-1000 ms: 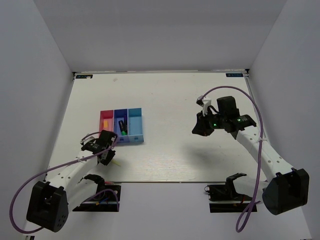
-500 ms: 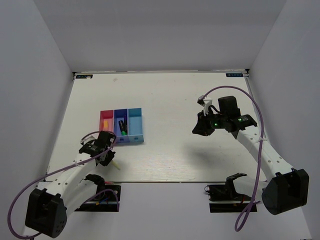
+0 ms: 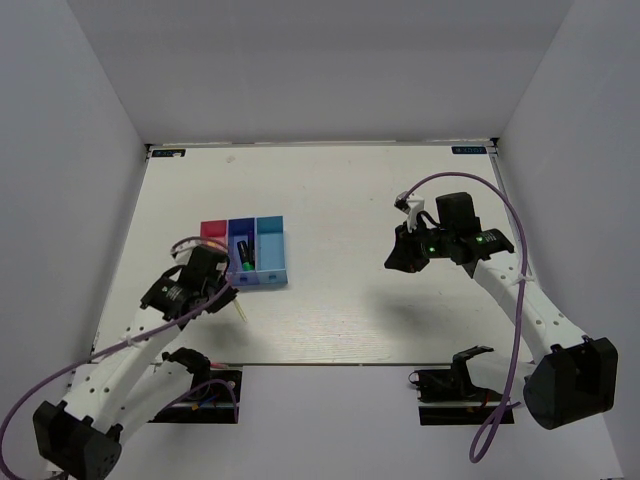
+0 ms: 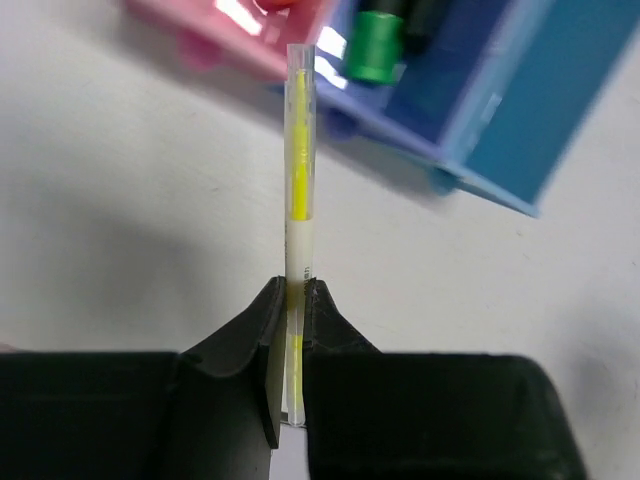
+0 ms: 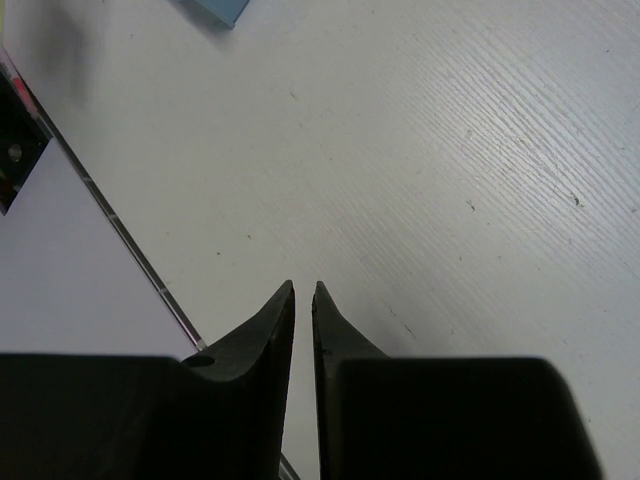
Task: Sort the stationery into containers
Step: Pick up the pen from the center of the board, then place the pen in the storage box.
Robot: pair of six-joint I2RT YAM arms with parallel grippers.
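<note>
A thin clear yellow-cored plastic pen (image 4: 299, 150) is held clamped in the closed left gripper (image 4: 291, 292), projecting ahead toward the joined pink-and-blue plastic bins (image 4: 545, 120), presumably for deposit.

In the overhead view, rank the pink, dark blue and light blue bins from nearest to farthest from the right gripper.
1. Light blue bin, right end of the row, facing the right gripper.
2. Dark blue bin, middle.
3. Pink bin, left end.
</note>
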